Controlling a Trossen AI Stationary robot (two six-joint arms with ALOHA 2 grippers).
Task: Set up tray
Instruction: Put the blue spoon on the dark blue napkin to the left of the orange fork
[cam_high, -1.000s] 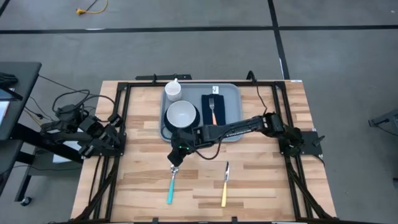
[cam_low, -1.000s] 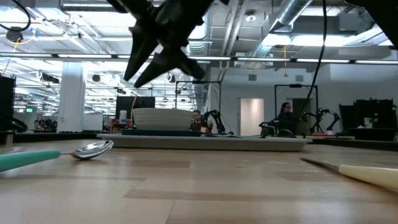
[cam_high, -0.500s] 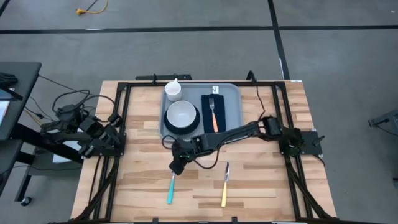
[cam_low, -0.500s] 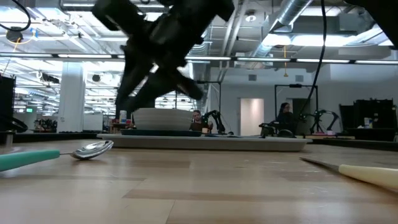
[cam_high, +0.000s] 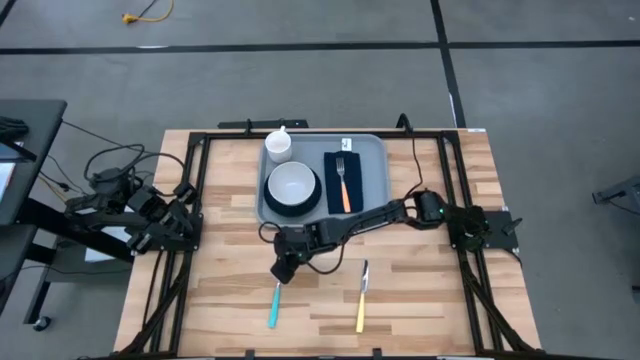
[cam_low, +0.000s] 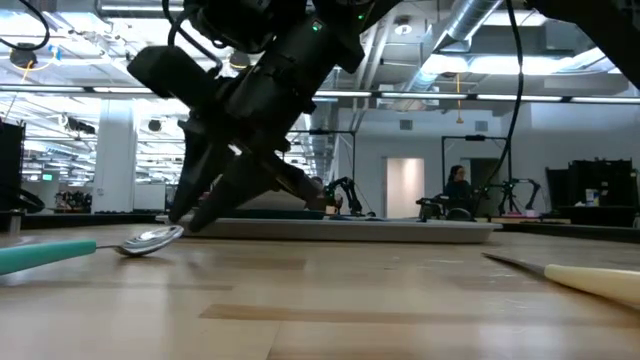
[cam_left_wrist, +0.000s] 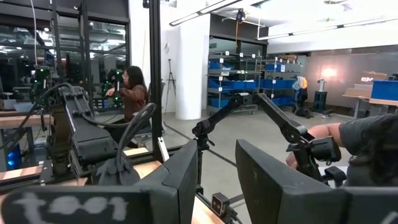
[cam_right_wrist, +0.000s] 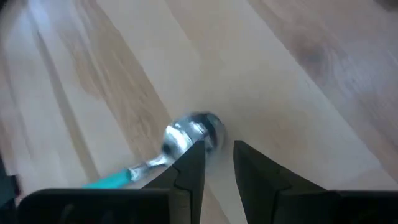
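Note:
The pale grey-blue tray (cam_high: 376, 150) lies at the table's far middle. It carries a white cup (cam_high: 278, 146), a white bowl (cam_high: 293, 184) on a dark plate, and a black napkin (cam_high: 330, 190) with an orange-handled fork (cam_high: 343, 183). A teal-handled spoon (cam_high: 275, 304) lies on the wood near the front. My right gripper (cam_right_wrist: 217, 157) hangs slanting down just over the spoon's bowl (cam_right_wrist: 191, 130), open by a narrow gap with nothing in it. My left gripper (cam_left_wrist: 216, 186) is parked off the table's left edge, slightly open and empty.
A yellow-handled knife (cam_high: 362, 300) lies on the wood to the right of the spoon. Black frame rails run along the table's left, right and far sides. Bare wood lies between the tray and the cutlery. People show in the room beyond.
My right gripper has come down and toward the table's near edge, from beside the bowl on the tray to just over the spoon's bowl, tipping a little more steeply downward. The spoon, knife and tray have kept their places.

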